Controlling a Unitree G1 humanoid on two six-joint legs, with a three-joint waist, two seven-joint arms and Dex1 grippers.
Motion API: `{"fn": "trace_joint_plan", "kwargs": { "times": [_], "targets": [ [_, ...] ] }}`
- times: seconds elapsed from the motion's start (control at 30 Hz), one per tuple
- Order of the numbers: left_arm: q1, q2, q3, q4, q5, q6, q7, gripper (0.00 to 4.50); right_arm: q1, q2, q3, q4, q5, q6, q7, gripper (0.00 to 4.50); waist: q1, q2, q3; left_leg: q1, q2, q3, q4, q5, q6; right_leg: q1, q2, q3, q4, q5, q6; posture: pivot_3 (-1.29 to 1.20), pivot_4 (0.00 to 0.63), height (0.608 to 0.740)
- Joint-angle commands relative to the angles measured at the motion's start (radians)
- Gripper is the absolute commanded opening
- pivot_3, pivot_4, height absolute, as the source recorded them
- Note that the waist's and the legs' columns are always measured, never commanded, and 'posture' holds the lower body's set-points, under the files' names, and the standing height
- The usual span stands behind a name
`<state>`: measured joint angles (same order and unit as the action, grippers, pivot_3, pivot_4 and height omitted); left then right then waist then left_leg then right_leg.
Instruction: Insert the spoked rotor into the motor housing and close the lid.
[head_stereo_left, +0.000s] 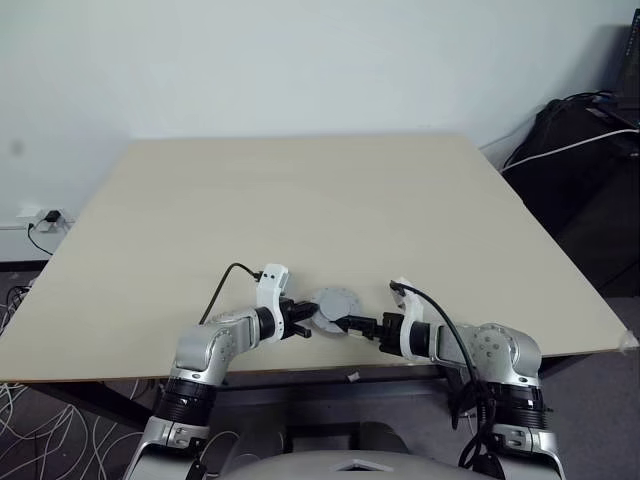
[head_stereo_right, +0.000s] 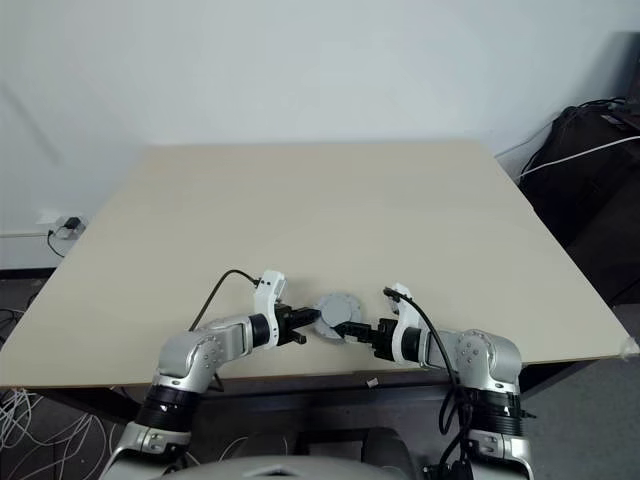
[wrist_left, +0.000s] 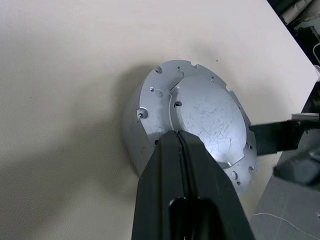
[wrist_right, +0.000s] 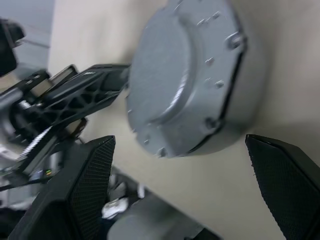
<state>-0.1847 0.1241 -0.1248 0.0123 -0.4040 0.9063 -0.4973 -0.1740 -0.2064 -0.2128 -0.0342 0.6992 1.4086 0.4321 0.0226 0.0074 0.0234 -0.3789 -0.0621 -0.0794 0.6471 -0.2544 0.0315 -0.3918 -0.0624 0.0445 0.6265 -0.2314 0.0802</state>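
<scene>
One lid (wrist_left: 200, 115) (apparently closed), two grippers

no lettering, label, brand mark, number or sign can be read anywhere in these pictures.
</scene>
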Motion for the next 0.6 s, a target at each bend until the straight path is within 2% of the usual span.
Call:
{"fn": "trace_joint_plan", "kwargs": {
  "times": [0.03,0.37,0.6],
  "targets": [
    [0.011,-0.003,-0.019,0.006,-0.002,0.019,0.002,0.0,-0.037,0.02,-0.033,0.028,0.033,-0.018,0.016,4.48,-0.001,0.0,0.0,0.0,0.0,0.0,0.0,0.0,0.0,0.0,0.0,0.0,0.0,0.0,0.0,0.0,0.0,0.74],
    [0.021,-0.006,-0.017,-0.006,-0.005,0.019,0.002,0.0,-0.062,0.152,-0.162,0.118,0.022,-0.139,-0.092,4.48,-0.019,0.001,0.0,0.001,0.001,0.001,0.001,0.0,-0.003,0.001,0.001,0.001,0.001,0.002,0.001,0.0,0.0,0.74],
    [0.019,-0.008,-0.019,-0.006,-0.004,0.019,0.002,0.0,-0.046,0.196,-0.154,0.112,0.066,-0.086,-0.072,4.48,-0.025,0.002,-0.001,0.001,0.0,0.001,0.001,0.0,-0.003,0.001,0.0,0.001,0.001,0.002,0.002,0.0,0.0,0.74]
  ]
}}
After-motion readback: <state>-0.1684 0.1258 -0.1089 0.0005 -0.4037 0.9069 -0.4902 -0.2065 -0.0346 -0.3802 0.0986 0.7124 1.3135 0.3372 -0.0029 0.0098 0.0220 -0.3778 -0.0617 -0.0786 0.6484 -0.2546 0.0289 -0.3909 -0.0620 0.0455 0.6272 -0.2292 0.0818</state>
